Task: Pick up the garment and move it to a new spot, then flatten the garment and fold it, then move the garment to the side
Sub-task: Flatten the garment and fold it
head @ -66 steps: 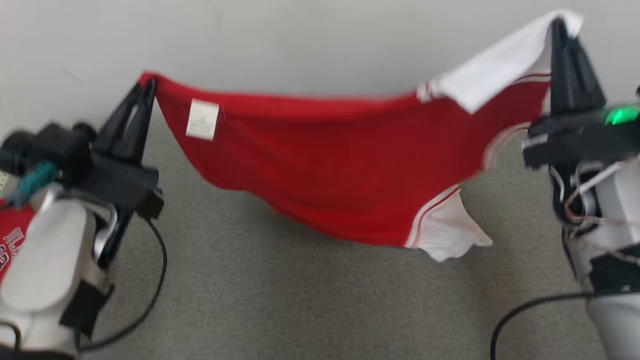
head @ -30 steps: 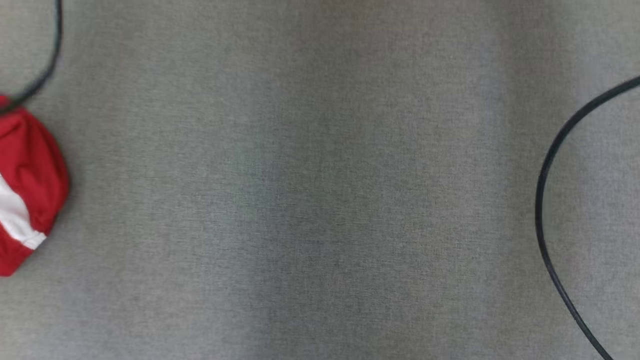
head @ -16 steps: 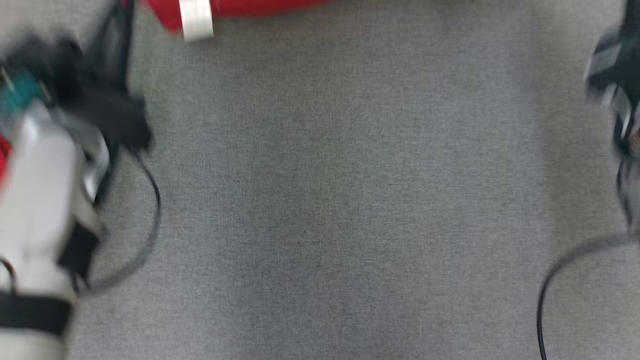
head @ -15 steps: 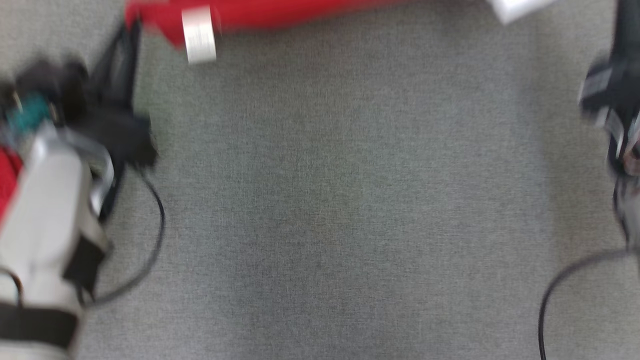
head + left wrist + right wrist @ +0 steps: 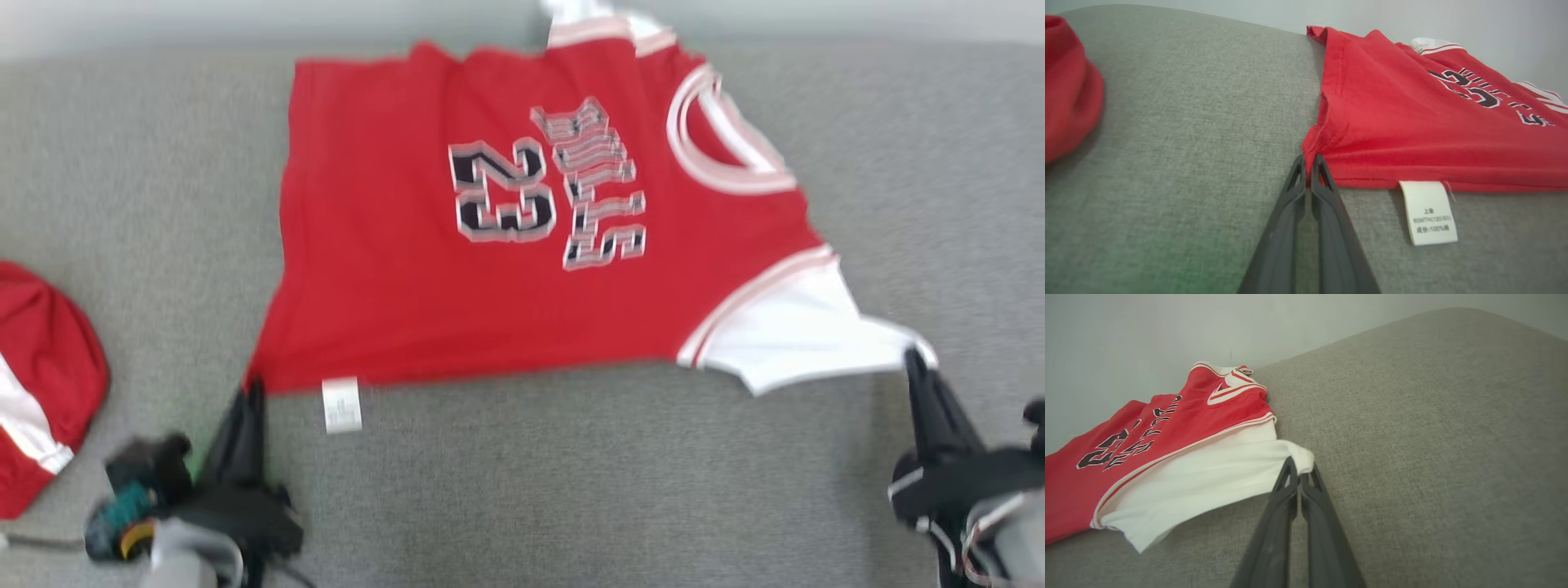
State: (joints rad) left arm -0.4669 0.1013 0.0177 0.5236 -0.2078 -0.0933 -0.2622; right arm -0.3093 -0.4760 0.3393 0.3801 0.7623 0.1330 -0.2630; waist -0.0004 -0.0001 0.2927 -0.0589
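Red garment (image 5: pixel 490 245), print up, is lying spread on the grey surface (image 5: pixel 571 490), just ahead of both jaw pairs. L gripper (image 5: pixel 1308 161) is pinching its red hem corner, care label (image 5: pixel 1428 212) lying just beside the tips; R gripper (image 5: pixel 1299 467) is clamping the white sleeve (image 5: pixel 1208 473) tip. A second red cloth (image 5: pixel 41 384) is lying well outboard of L jaws.

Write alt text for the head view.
A red jersey numbered 23 lies spread on a grey surface. The left gripper pinches its near hem corner, the right gripper its white sleeve; another red garment sits at the left edge.
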